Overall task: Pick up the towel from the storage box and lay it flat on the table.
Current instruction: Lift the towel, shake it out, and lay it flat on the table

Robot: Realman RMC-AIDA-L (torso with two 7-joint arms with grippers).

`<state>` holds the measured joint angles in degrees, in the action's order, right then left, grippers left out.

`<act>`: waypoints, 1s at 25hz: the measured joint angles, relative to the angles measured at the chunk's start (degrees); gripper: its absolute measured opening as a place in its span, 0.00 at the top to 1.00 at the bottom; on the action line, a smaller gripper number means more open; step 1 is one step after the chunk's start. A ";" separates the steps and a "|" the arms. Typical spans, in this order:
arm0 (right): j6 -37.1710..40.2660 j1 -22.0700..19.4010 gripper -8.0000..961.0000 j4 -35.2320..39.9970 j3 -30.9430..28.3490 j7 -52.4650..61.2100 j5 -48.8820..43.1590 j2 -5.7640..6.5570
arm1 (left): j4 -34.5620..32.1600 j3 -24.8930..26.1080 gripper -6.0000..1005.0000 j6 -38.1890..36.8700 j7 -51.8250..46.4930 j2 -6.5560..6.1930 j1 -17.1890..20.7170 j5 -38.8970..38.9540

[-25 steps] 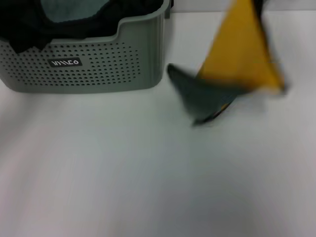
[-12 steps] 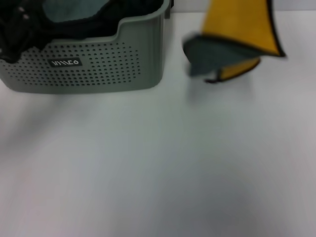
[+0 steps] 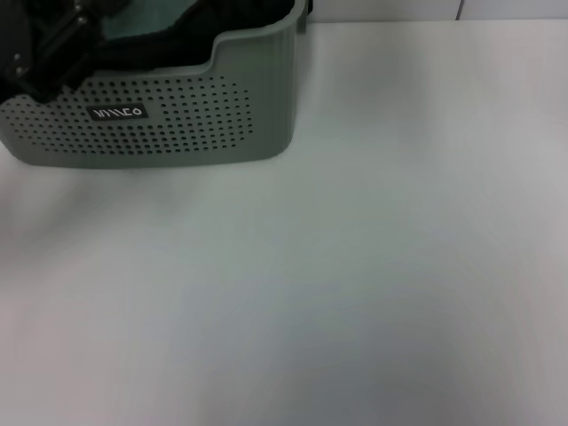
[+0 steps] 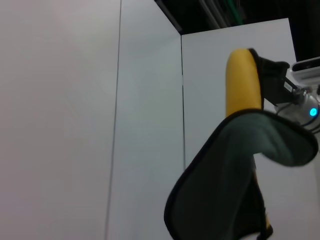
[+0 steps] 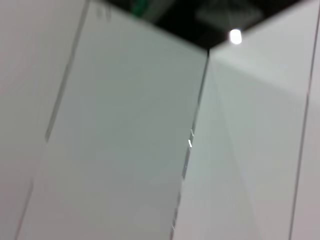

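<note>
You have the storage box [image 3: 160, 106] at the far left of the table [image 3: 355, 284], holding dark fabric [image 3: 169, 44] with a pale green patch in it. A black arm part [image 3: 49, 44] sits over the box's left rim; you cannot tell which arm it belongs to. In your left wrist view the towel [image 4: 235, 200] hangs in the air (grey-green face out, yellow reverse curling at the top) against white wall panels [image 4: 75, 125]. Its top meets a black gripper [image 4: 272, 80], apparently the right one, clamped on the cloth. The left gripper's fingers are out of sight
</note>
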<state>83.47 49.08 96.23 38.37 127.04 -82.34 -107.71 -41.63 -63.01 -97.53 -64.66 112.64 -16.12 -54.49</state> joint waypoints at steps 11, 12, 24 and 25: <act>-0.82 4.39 0.99 -14.79 1.42 -5.87 7.17 -0.81 | 11.15 0.00 0.57 -5.67 -9.26 0.09 -10.78 -6.72; -0.91 4.44 0.99 -15.12 1.63 -6.43 7.28 -1.24 | 11.24 0.00 0.57 -5.11 -8.28 0.79 -10.75 -6.86; -4.56 7.68 0.99 -19.14 8.26 -11.63 7.12 -4.71 | 14.59 4.14 0.51 5.94 6.10 7.53 -8.82 -4.72; -4.74 7.92 0.99 -19.36 8.83 -11.65 7.05 -4.71 | 15.42 4.17 0.51 5.94 6.61 7.47 -8.98 -3.84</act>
<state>78.73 57.00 76.86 47.20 115.39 -75.29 -112.43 -26.22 -58.85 -91.59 -58.04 120.11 -25.10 -58.33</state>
